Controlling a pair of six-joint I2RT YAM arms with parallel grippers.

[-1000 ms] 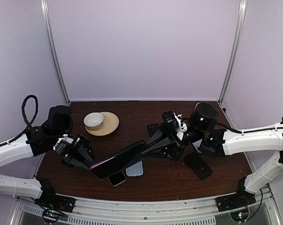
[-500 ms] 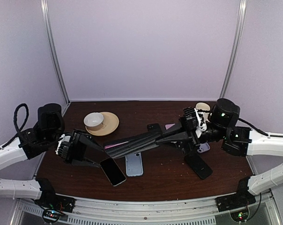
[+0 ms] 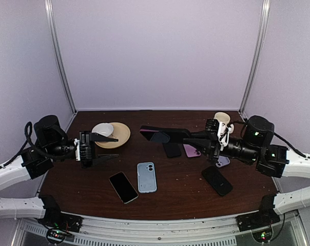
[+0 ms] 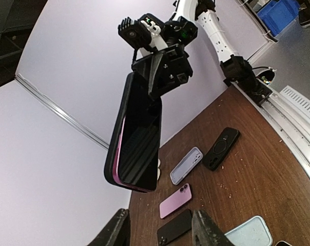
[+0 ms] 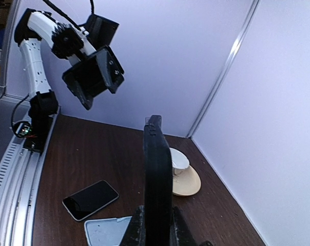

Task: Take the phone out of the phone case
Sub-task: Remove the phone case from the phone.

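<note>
Right now the right arm reaches in from the right side, forearm roughly level, wrist stretched leftward over the middle of the table (image 3: 168,202). The right gripper (image 3: 192,137) is clamped tight on one end of the phone case (image 3: 168,135), which juts out past the fingertips in the air, thin edge toward its own wrist camera. The phone (image 4: 137,154), dark screen with a pink rim showing, sits inside the case. The left arm is folded at the left edge, wrist level and aimed right, toward the case. The left gripper (image 3: 111,147) has its jaws apart with nothing between them, and its fingertips are clear of the case's free end. Below the gap between the two grippers, a dark handset (image 3: 123,187) and a pale blue cover (image 3: 147,184) lie side by side. A bowl (image 3: 102,130) on a plate (image 3: 125,134) sits just beyond the left gripper's upper finger.
</note>
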